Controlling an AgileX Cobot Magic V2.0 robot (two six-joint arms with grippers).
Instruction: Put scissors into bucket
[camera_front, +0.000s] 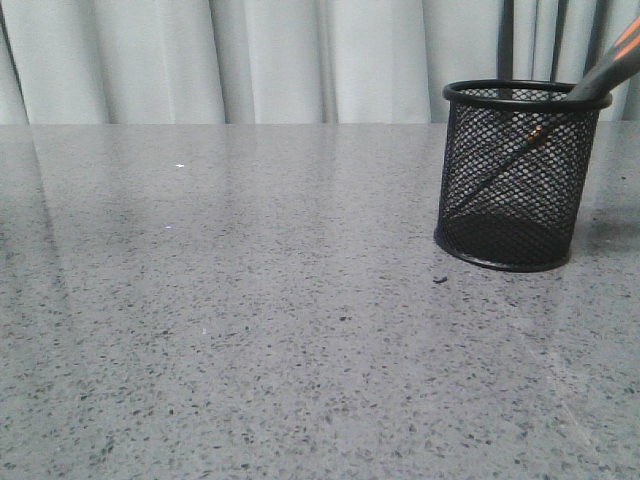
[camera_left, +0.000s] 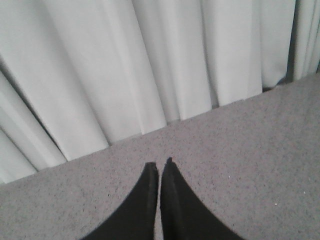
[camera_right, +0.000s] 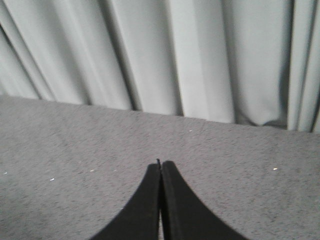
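Grey speckled stone is pretty much all you get in the front view: a big table (camera_front: 250, 330) with pale curtains (camera_front: 250, 60) hanging behind it. Over on the right side stands the bucket (camera_front: 518, 180), a black wire-mesh cup sitting upright on the table. The scissors (camera_front: 605, 70) are already inside it, leaning at a slant, blades down toward the bucket's base and showing through the mesh, with the dark grey and orange handles poking out over the rim on the side away from the table's middle. Neither arm shows up in this view. Left wrist view next: the left gripper (camera_left: 160, 167) has its two black fingers pressed almost together with nothing between them, hanging over bare table with curtain folds beyond; the bucket isn't visible from there. Right wrist view is basically the same deal: the right gripper (camera_right: 160, 164) has its fingers closed tip to tip, holding nothing, above the table with curtains behind, and again the bucket doesn't appear.
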